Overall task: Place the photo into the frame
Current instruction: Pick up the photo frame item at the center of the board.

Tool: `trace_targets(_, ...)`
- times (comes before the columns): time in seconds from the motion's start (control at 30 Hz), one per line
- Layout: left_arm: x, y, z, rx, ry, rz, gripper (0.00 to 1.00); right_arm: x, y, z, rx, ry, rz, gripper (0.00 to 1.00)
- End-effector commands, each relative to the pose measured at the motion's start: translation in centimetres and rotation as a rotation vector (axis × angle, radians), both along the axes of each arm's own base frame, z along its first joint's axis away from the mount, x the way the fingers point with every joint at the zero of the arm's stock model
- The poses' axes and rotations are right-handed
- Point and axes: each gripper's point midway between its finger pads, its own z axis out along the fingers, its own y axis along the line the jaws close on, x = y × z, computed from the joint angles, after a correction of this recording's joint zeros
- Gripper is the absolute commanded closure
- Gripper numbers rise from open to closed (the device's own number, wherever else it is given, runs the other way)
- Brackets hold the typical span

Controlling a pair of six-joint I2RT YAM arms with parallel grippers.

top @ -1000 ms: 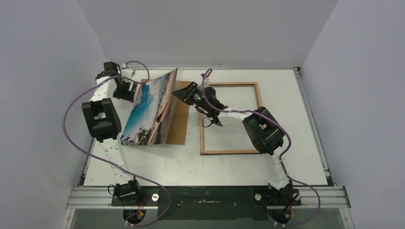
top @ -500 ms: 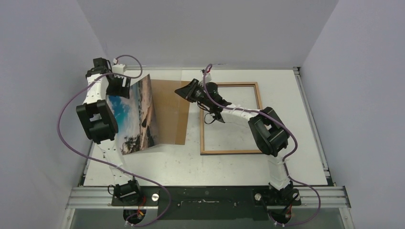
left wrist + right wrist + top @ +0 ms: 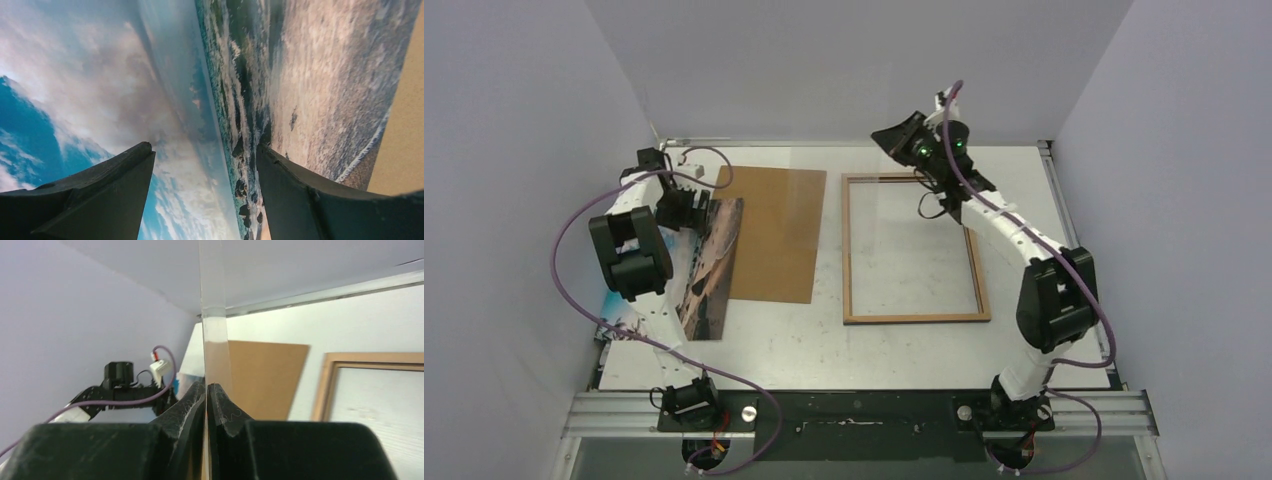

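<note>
Photo: the photo, a print of a sandy coast, lies picture side up at the left of the table, its long side running away from the arms. Its right edge overlaps the left edge of the brown backing board. The left arm hides much of its left part, and whether it lies quite flat cannot be told.
Photo, close up: from the left wrist, sand, surf and cloud-streaked blue sky fill the view, with a strip of the brown board at the right edge.
Left gripper: the left gripper hangs over the far end of the photo, jaws spread wide and grasping nothing. Its two dark fingers stand apart above the print's face; whether the tips touch the paper cannot be told.
Frame: the frame lies flat on the right half of the table, wood-brown side up, well apart from the photo, with the backing board between them. The white table shows through its opening.
Right gripper: the right gripper is up over the frame's far edge, clenched on a clear pane. From the right wrist the pane is seen edge-on, running straight up from between the pinched tips.
Backing board: flat on the table, just beside the frame's left rail, not touching it.
</note>
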Motion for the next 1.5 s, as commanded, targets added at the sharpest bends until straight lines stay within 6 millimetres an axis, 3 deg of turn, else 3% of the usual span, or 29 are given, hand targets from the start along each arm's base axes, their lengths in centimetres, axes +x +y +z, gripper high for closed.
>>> trace_targets(0.0,2.5,-1.2,3.2,0.017,-0.125,-0.038,0.28,-0.5,-6.8,0.9,-0.063,0.043,-0.076,0.95)
trace_targets(0.13,3.4,-3.4,4.6,0.008,-0.151,-0.079,0.28,-1.1,-13.5,-3.2,-0.198,0.178,-0.177,0.95)
trace_targets(0.33,4.5,-8.1,6.1,-0.005,-0.184,-0.164,0.28,-3.6,-20.1,-9.1,-0.313,0.363,-0.202,0.95)
trace_targets(0.43,5.1,-10.6,6.7,-0.004,-0.195,-0.215,0.28,-4.8,-21.4,-11.7,-0.409,0.435,-0.185,0.95)
trace_targets(0.5,5.1,-11.3,6.6,0.012,-0.187,-0.228,0.28,-5.6,-22.3,-13.0,-0.469,0.482,-0.194,0.95)
trace_targets(0.73,4.4,-9.7,6.6,0.039,-0.167,-0.214,0.28,-6.5,-22.5,-13.5,-0.485,0.494,-0.178,0.95)
trace_targets(0.83,4.0,-10.5,7.3,0.023,-0.177,-0.233,0.28,-6.9,-22.4,-14.3,-0.512,0.524,-0.133,0.95)
trace_targets(0.9,3.7,-12.1,7.8,0.006,-0.187,-0.263,0.28,-7.4,-22.9,-14.6,-0.553,0.534,-0.127,0.95)
trace_targets(1.2,1.9,-24.3,8.5,-0.049,-0.182,-0.456,0.26,-8.3,-24.3,-15.6,-0.633,0.568,-0.159,0.95)
trace_targets(1.47,4.1,-34.2,8.8,-0.153,-0.203,-0.414,0.22,-8.0,-25.8,-13.6,-0.577,0.537,-0.239,0.95)
